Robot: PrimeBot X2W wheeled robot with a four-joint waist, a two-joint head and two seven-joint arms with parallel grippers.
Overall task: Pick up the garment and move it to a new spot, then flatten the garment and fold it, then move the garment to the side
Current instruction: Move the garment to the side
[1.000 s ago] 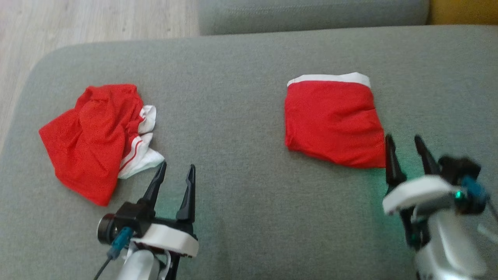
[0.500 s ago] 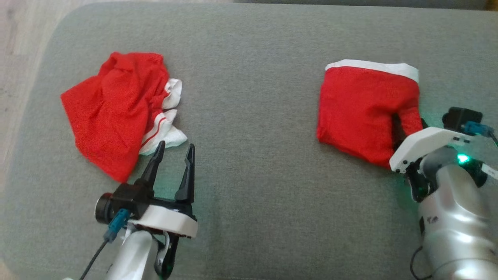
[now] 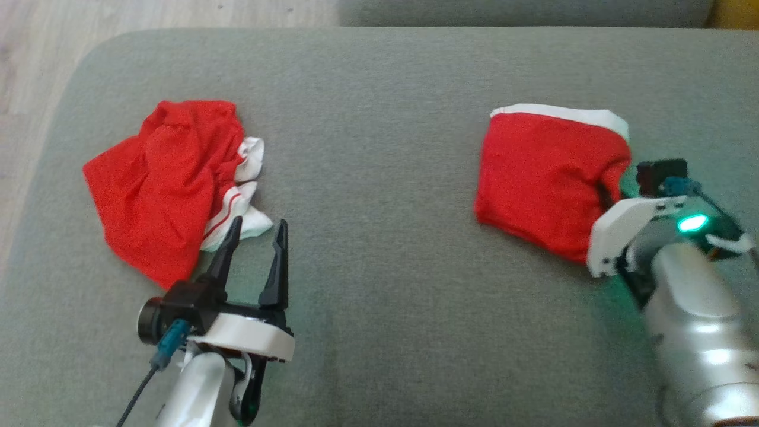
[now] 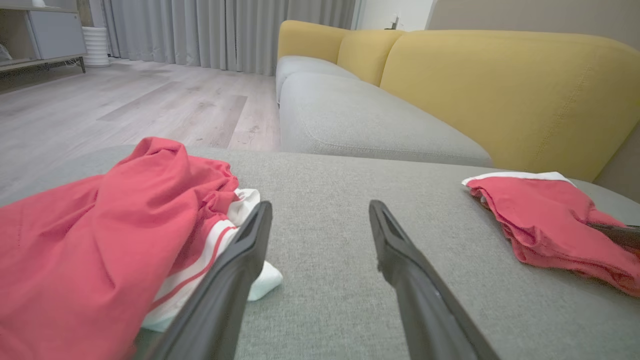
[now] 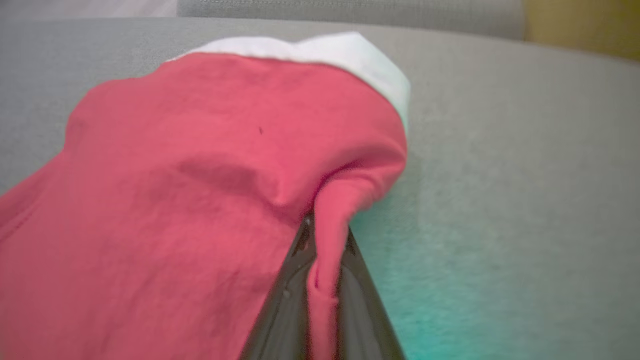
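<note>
The folded red garment (image 3: 545, 178) is found at three o'clock on the grey cushion (image 3: 379, 148), white waistband (image 3: 557, 112) at its twelve o'clock edge. A ridge of cloth at its four o'clock side is pinched in the closed right gripper (image 5: 324, 230). The fabric is judged light, soft and limp — the fold could be lost unless all layers are taken together. The left gripper (image 3: 260, 220) is held wide and empty, beside a crumpled red garment (image 3: 154, 190) at nine o'clock.
</note>
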